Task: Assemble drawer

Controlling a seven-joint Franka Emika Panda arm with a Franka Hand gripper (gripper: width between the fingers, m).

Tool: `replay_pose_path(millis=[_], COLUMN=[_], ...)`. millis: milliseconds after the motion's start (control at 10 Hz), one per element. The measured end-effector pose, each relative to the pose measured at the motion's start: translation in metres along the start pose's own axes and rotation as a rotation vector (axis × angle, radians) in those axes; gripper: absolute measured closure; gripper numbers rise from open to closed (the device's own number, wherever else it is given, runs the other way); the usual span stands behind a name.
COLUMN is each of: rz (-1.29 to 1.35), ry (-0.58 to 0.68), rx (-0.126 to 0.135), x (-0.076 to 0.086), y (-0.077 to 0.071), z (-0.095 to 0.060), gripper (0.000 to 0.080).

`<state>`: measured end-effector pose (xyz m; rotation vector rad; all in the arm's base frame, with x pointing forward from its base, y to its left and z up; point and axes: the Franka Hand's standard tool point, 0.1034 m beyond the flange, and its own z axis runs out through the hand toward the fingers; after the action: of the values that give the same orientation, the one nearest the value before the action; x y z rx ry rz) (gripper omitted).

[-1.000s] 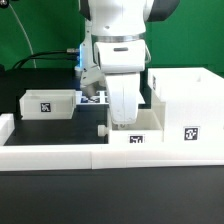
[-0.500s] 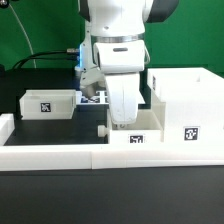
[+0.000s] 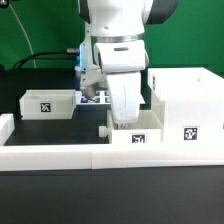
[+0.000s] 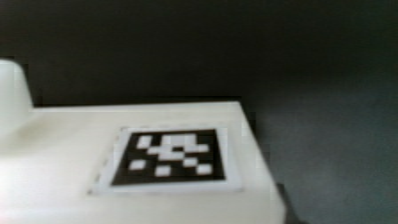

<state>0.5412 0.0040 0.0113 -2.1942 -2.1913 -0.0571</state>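
The drawer is in parts. The large open-fronted shell point(image 3: 186, 102) stands on the exterior view's right. One small tray point(image 3: 138, 136), with a knob point(image 3: 103, 130) on its left side and a tag on its front, sits right beside the shell. My gripper point(image 3: 124, 122) reaches straight down onto this tray, and its fingertips are hidden behind the tray's wall. A second small tray point(image 3: 48, 103) stands apart on the left. The wrist view is blurred and shows a white tagged surface point(image 4: 173, 155) very close, with no fingers in sight.
The long low white border wall point(image 3: 60, 154) runs along the front. The marker board point(image 3: 93, 98) lies behind the arm. The black table point(image 4: 329, 90) shows beside the white part in the wrist view. A green backdrop stands at the rear.
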Motion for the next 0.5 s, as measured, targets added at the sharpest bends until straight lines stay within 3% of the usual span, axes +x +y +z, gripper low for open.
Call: replay_pose_path(millis=[500], rz=[0.001], ry=[0.001], rx=[-0.001], x=[0.0014], y=[-0.0003], z=[0.0003], gripper=[0.0758])
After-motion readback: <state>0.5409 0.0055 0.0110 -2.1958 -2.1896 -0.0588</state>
